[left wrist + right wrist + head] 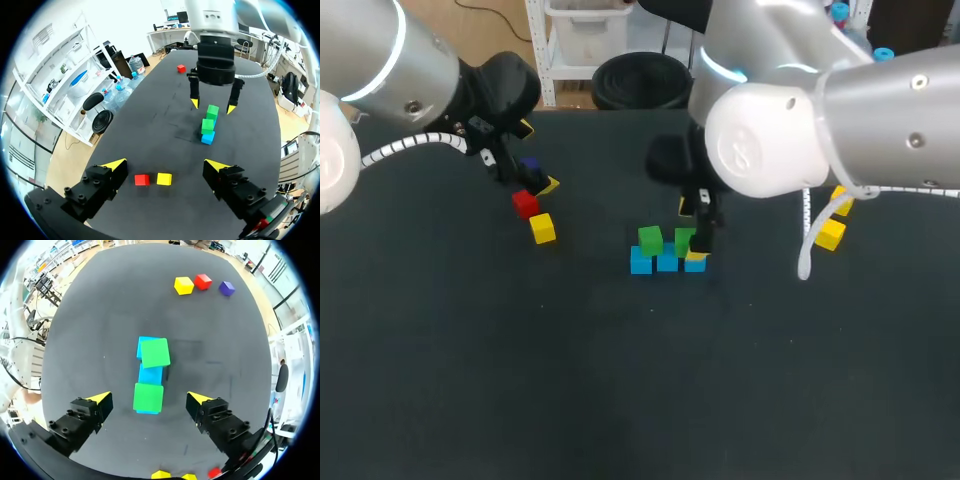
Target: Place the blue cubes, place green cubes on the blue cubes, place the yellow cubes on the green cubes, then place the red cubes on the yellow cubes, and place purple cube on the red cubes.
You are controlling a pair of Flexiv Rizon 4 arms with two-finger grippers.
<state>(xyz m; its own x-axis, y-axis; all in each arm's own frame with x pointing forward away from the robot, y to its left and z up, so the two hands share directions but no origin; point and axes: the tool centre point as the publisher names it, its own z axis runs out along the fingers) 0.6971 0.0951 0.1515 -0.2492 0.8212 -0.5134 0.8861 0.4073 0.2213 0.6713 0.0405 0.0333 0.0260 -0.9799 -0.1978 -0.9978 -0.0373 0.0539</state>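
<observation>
- Head view: three blue cubes (667,263) form a row mid-table, with two green cubes (650,240) on top.
- The right gripper (148,395) hangs over the row, its fingers wide. The nearer green cube lies between them, untouched.
- The left gripper (164,162) is likewise spread wide. A red cube (141,179) and a yellow cube (164,178) lie side by side just ahead of it.
- A purple cube (226,288) lies near the red one.
- Spare yellow cubes (830,233) lie off to the right, beside a white cable (805,250).
- In the head view, the right gripper covers part of the end blue cube, and the purple cube is dark and hard to make out against the left gripper.
</observation>
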